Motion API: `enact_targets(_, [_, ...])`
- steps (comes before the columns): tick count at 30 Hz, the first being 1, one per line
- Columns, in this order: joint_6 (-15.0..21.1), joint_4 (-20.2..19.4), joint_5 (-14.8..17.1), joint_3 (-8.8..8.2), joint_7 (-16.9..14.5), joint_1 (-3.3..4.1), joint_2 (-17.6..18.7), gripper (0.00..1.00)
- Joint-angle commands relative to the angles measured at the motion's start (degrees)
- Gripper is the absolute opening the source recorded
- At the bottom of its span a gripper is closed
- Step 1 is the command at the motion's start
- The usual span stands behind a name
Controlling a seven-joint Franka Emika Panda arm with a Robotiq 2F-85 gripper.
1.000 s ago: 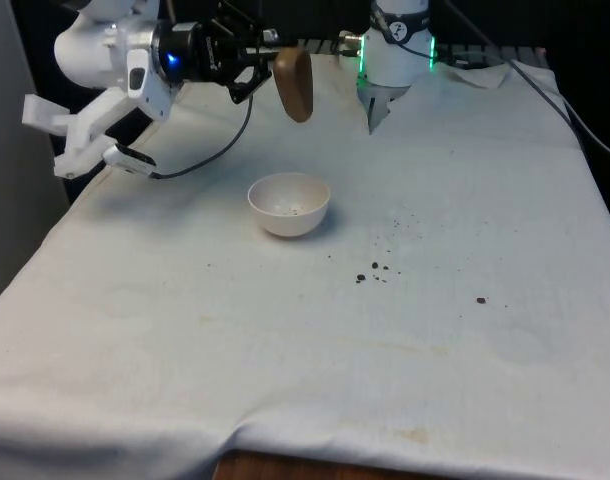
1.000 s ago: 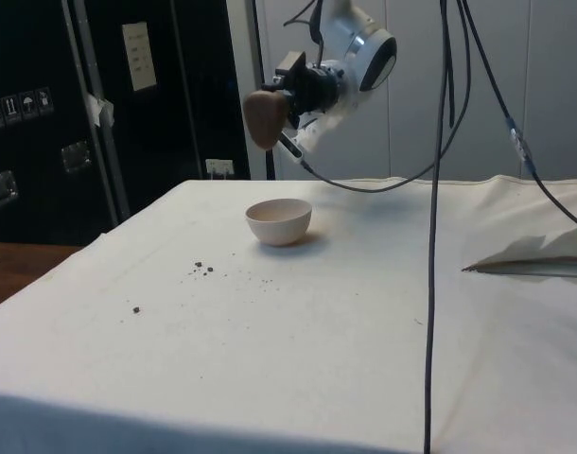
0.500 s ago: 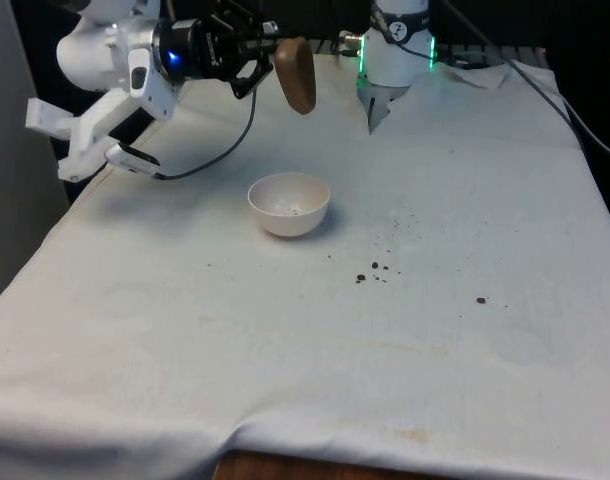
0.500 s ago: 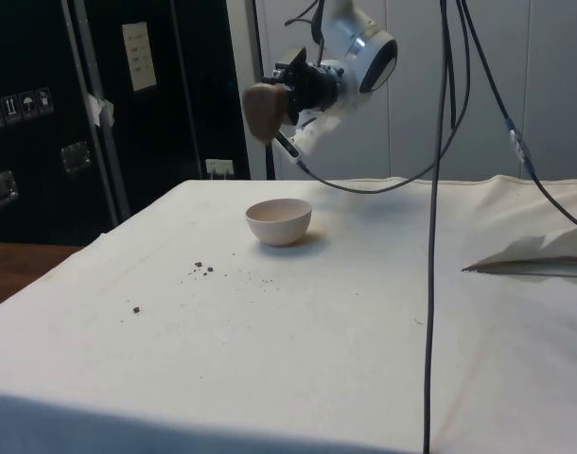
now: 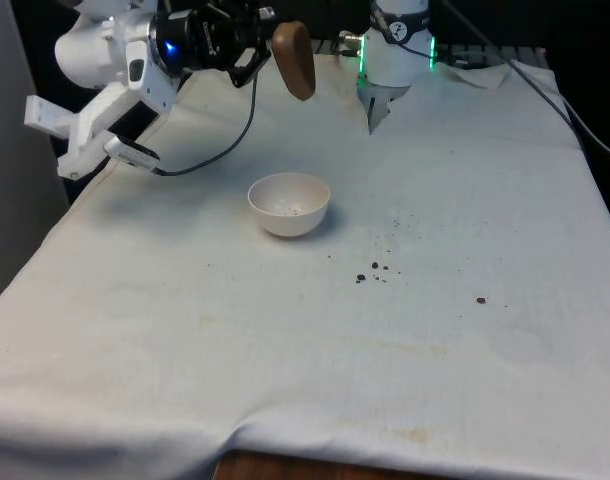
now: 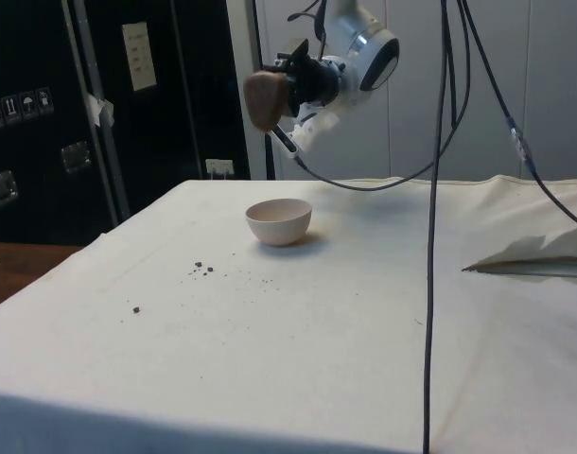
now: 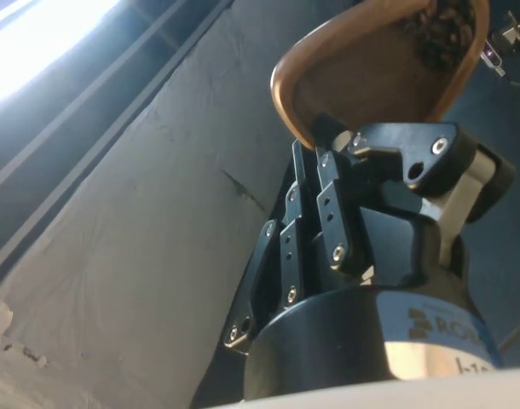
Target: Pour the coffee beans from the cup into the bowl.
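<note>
We are in the pouring step, though little has reached the target. Our claw is clamped on the rim of the brown cup, one finger inside the wall and one outside, and holds it tipped on its side high above the counter. In the wrist view a clump of coffee beans lies in the cup's hollow, so most of the load is not yet out. The cup hangs high above the bowl, roughly over its middle.

We judge that the next move calls for keeping the cup at this height over the bowl's opening and rolling the wrist further so the mouth faces down. From this height beans could bounce or miss, and the spilled beans scattered on the cloth towards the front view's right show that risk.

The cup looks like smooth wood or wood-toned plastic, rounded and thin-walled. The bowl is small, white, round and glossy, probably ceramic, with only a few dark specks inside. The counter is covered in soft white cloth with gentle creases.
</note>
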Motion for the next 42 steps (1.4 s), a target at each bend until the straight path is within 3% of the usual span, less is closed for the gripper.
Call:
enact_targets(1, [-0.46, 0.23, 0.52, 0.52, 0.80, -0.52, 0.17, 0.00])
enact_targets(6, [-0.97, 0.34, 0.86, 0.40, 1.03, -0.52, 0.34, 0.00])
enact_targets(7, [-0.63, 0.00, 0.46, 0.00, 0.17, -0.06, 0.17, 0.00])
enact_targets(8, [-1.09, 0.34, 0.86, 0.40, 1.03, -0.57, 0.34, 0.00])
enact_targets(16, [-1.72, 0.11, 0.86, 0.34, 0.69, -0.52, 0.23, 0.00])
enact_targets(17, [-1.43, -0.06, 0.52, 0.00, 0.06, -0.11, 0.17, 0.00])
enact_targets(18, [-1.78, 0.06, 0.80, 0.29, 0.63, -0.46, 0.23, 0.00])
enact_targets(26, [-1.78, -0.06, 0.52, 0.00, -0.23, -0.11, 0.17, 0.00])
enact_targets(42, [-1.83, -0.11, 0.52, 0.06, -0.74, -0.11, 0.23, 0.00])
